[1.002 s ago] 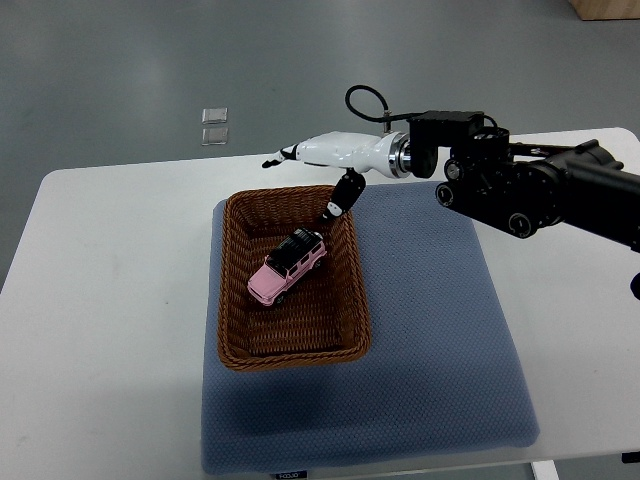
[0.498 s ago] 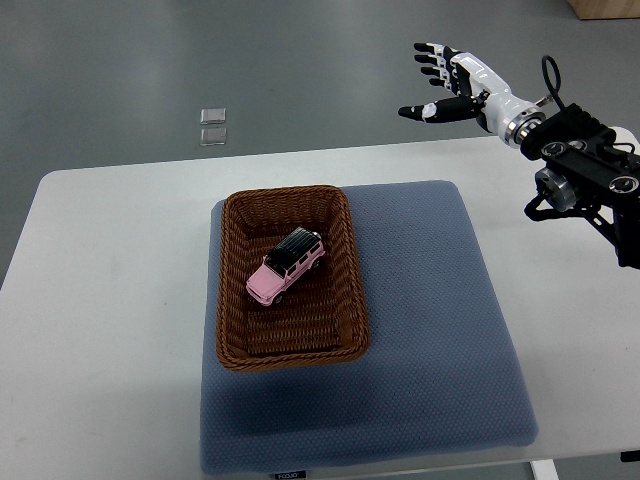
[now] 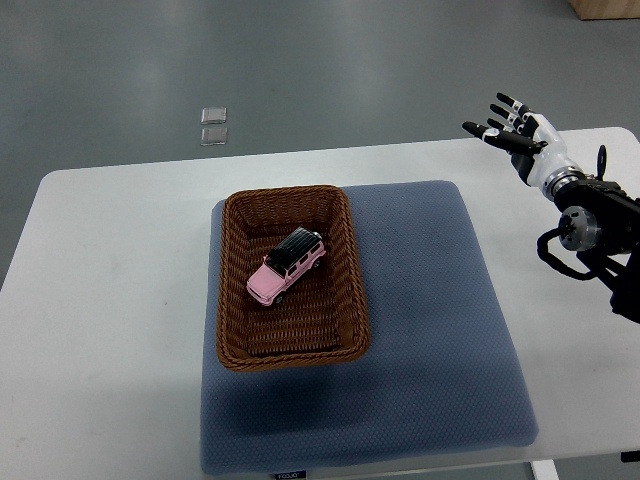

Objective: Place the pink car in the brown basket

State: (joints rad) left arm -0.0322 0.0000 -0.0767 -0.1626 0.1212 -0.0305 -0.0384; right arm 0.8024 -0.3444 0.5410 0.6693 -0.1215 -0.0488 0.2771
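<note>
Writing shows only as a small dark tag at the near edge of the mat (image 3: 440,330), too small to read; the car (image 3: 286,266) carries no legible marking.

From the top view, the right arm enters at the right edge, its black forearm and cabling lying over the table's (image 3: 110,300) right side. The wrist angles up and away from the mat, so the right hand (image 3: 520,135) sits above the table's far right corner, well apart from the basket (image 3: 232,300). Its fingers (image 3: 500,103) are spread and slightly bent, dark tips fanned outward, holding nothing and touching nothing.

The pink car with its black roof lies inside the brown basket, toward the far half, set diagonally with its nose toward the near left. The basket rests on the left part of the blue-grey mat, which covers the middle of the white table. Two small clear squares (image 3: 213,126) lie on the grey floor beyond the table.
</note>
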